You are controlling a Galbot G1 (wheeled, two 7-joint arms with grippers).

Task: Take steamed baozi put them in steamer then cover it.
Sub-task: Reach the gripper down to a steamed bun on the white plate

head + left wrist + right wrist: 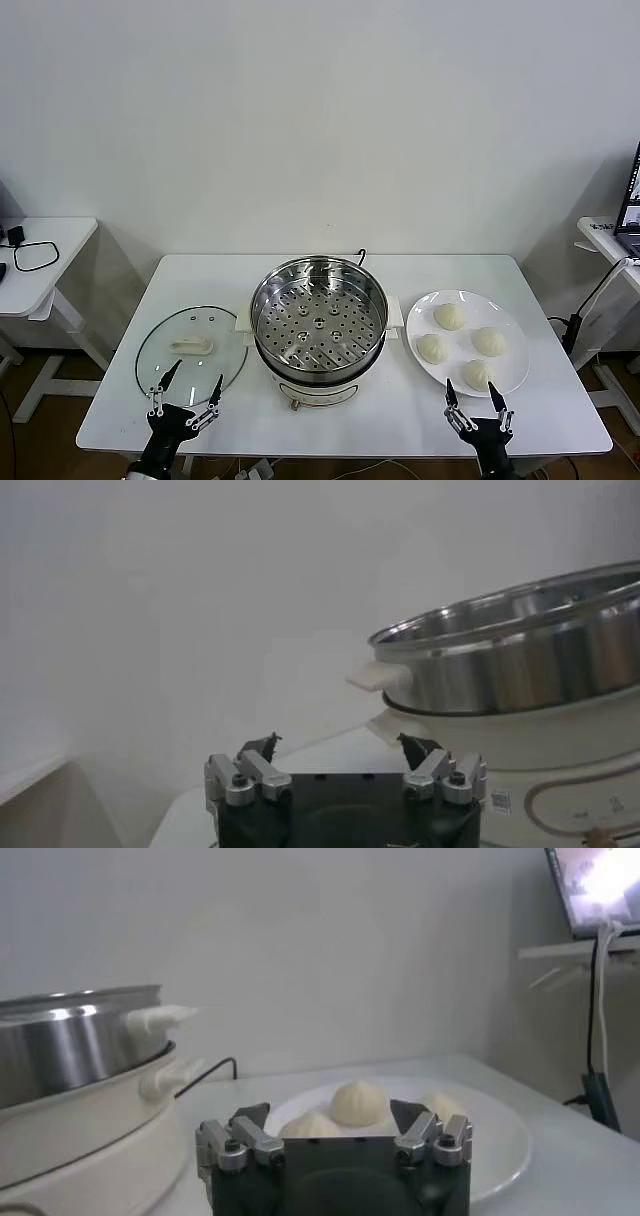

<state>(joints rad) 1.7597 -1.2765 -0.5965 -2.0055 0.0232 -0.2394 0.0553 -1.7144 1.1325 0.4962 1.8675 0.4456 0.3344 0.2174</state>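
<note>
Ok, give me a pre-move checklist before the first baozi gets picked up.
1. Right gripper open, empty, at the table's front edge near the plate: ok.
2. Left gripper open, empty, in front of the glass lid: ok.
3. Four steamed baozi on the plate, unobstructed: ok.
4. Steamer uncovered, perforated tray empty: ok.
5. Lid flat on the table, clear of the steamer: ok.

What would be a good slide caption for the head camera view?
Start of the task: both open hands, left and right, wait at the table's near edge; four baozi on the plate, steamer uncovered, lid aside.
</note>
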